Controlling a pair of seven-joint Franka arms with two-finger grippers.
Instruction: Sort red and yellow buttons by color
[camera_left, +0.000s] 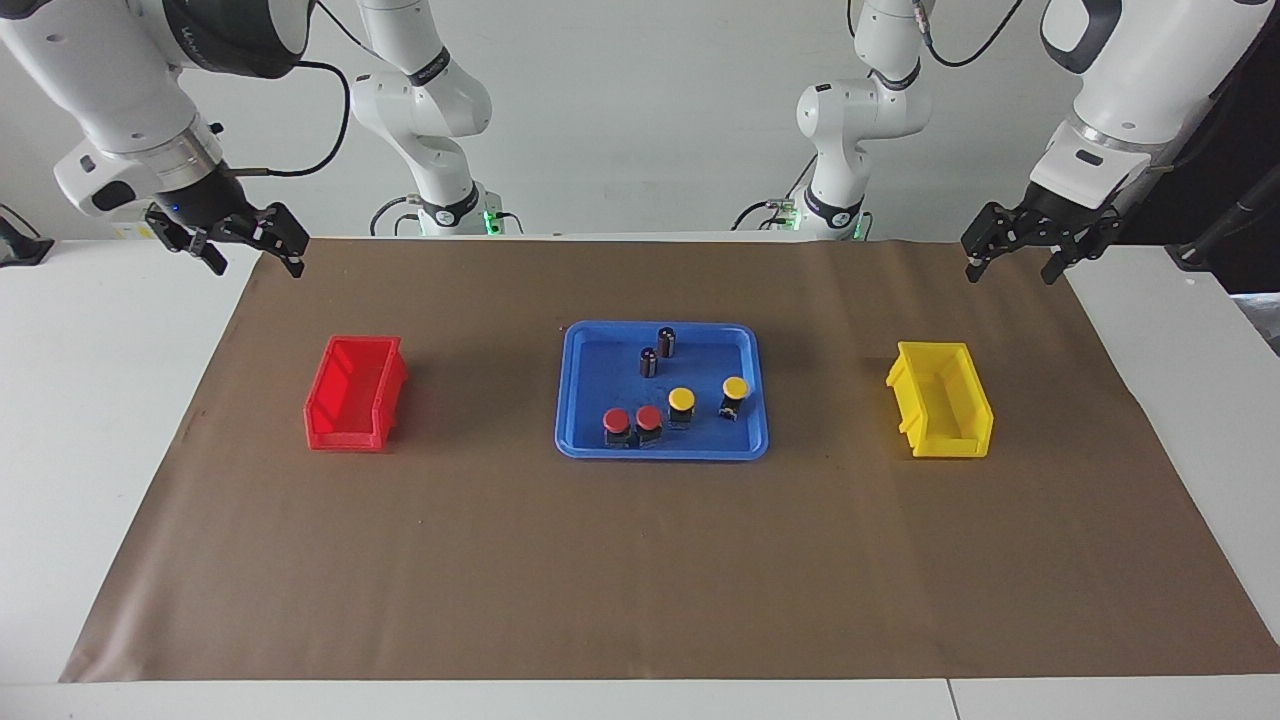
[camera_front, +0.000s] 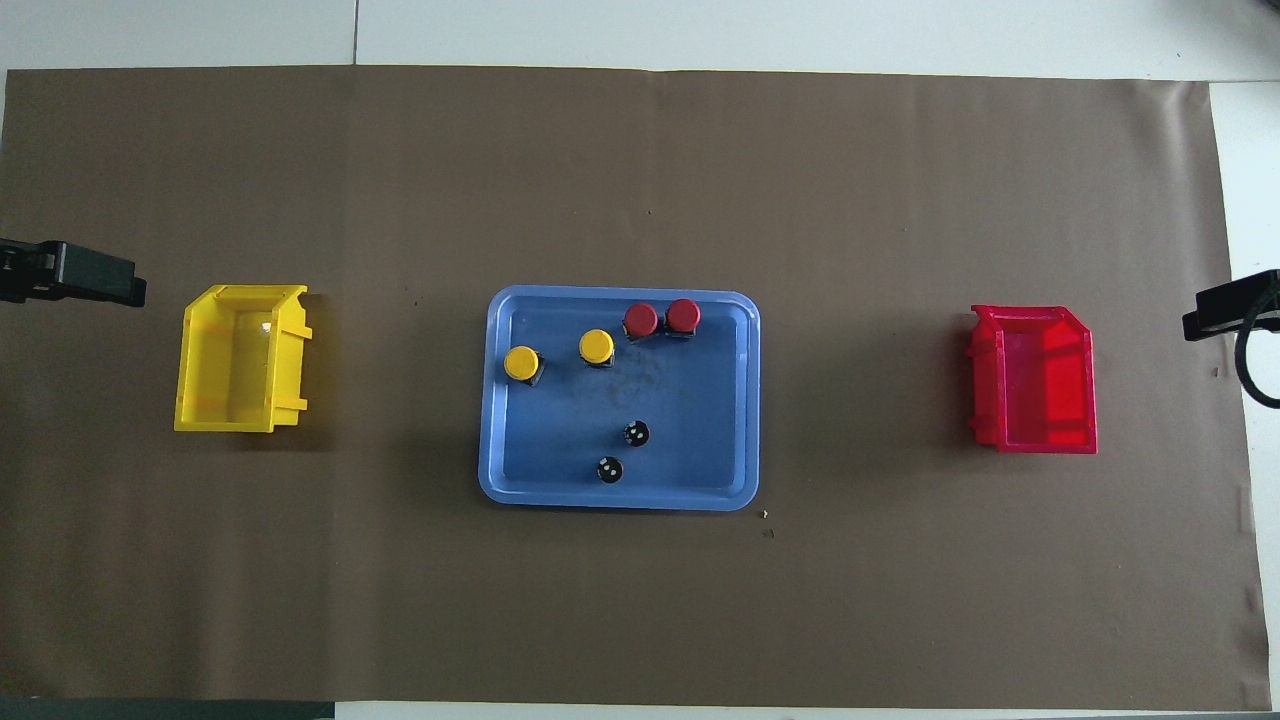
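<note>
I see four buttons (camera_left: 681, 400) and two cylinders (camera_left: 657, 352) in the tray (camera_left: 580, 400). Red bin (camera_left: 355, 393) and yellow bin (camera_left: 941, 399) hold nothing. Left gripper (camera_left: 1012, 257) and right gripper (camera_left: 252, 252) both hang open.

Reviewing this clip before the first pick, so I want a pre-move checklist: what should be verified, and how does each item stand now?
1. All four buttons on the blue tray: ok, two red buttons side by side, two yellow buttons apart.
2. Red bin empty, at the right arm's end: ok.
3. Yellow bin empty, at the left arm's end: ok.
4. Left tool open, holding nothing, raised over the mat's edge: ok.
5. Right tool open, holding nothing, raised likewise: ok.
6. Two dark cylinders stand clear of the buttons: ok.
</note>
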